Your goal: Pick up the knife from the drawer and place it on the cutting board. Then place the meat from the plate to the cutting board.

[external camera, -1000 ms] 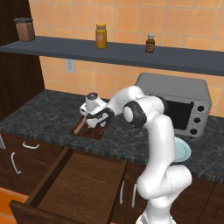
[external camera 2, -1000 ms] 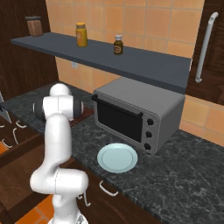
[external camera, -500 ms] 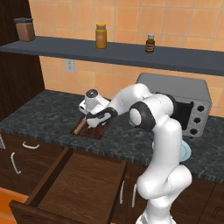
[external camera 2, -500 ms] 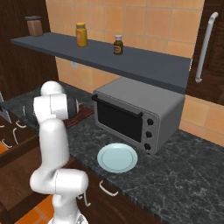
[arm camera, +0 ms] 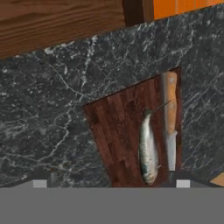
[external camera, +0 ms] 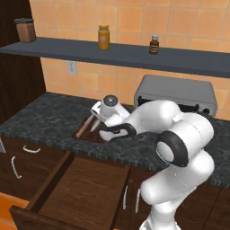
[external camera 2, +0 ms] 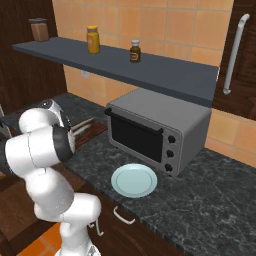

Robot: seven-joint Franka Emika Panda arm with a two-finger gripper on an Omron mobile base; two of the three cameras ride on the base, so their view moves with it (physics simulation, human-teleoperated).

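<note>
Nearest, the wide dark brown wooden drawer (external camera: 85, 188) stands pulled out; beyond it, the two-finger gripper (external camera: 99, 117) hangs unladen, fingers apart, over the reddish-brown wooden cutting board (arm camera: 118, 135), where the tan-handled knife (arm camera: 171, 118) and silvery fish-like meat (arm camera: 148, 151) lie side by side; the pale round plate (external camera 2: 134, 180) sits before the grey toaster oven (external camera 2: 160, 130)

Knife (arm camera: 171, 118) and silvery meat (arm camera: 148, 149) lie side by side on the cutting board (arm camera: 118, 131).

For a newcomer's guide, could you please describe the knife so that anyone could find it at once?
On the dark stone counter lies a reddish-brown cutting board. Two slim things lie on it side by side: the knife, by the board's edge, has a tan wooden handle, unlike the silvery fish.
</note>
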